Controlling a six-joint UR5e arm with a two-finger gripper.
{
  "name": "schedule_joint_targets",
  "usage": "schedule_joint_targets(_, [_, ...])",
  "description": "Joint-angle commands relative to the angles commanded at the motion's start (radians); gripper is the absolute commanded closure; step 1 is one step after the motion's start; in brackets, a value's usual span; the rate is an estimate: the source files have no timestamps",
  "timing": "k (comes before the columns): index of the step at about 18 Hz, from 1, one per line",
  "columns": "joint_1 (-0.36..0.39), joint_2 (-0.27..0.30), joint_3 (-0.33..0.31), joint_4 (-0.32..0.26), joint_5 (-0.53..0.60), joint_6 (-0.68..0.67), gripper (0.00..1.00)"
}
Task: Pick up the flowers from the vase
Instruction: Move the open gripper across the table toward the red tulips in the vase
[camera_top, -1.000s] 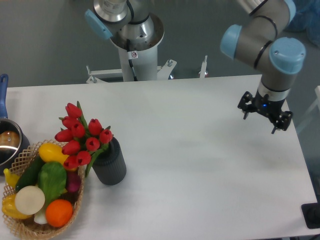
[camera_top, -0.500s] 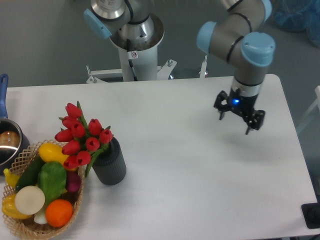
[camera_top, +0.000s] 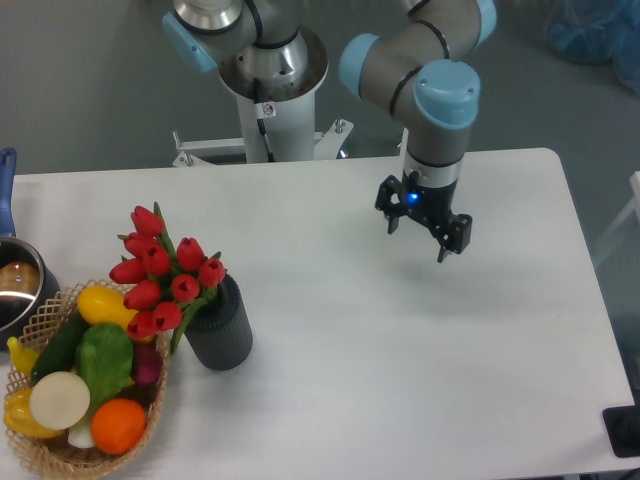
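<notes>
The flowers (camera_top: 160, 272), red tulip buds on green stems, stand in the dark grey ribbed vase (camera_top: 221, 327) at the table's left. They lean left, out over the wicker basket. My gripper (camera_top: 417, 241) hangs above the table's middle right, far to the right of the vase. Its two fingers point down, spread apart, with nothing between them.
A wicker basket (camera_top: 48, 453) of fruit and vegetables sits at the front left, close to the vase's side. A metal pot (camera_top: 17, 285) with a blue handle is at the left edge. The robot's base (camera_top: 270, 90) stands behind the table.
My gripper has moved left across the table, from near the right edge toward the middle. The flowers and vase have not moved.
</notes>
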Motion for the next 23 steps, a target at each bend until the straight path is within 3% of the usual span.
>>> schedule_joint_targets(4, [-0.044, -0.011, 0.023, 0.057, -0.056, -0.112, 0.00])
schedule_joint_targets(9, [-0.045, 0.000, 0.015, 0.052, -0.210, -0.117, 0.00])
schedule_joint_targets(15, [-0.084, 0.019, 0.006, 0.055, -0.250, -0.158, 0.00])
schedule_joint_targets(23, [-0.100, 0.019, 0.038, 0.060, -0.511, -0.231, 0.00])
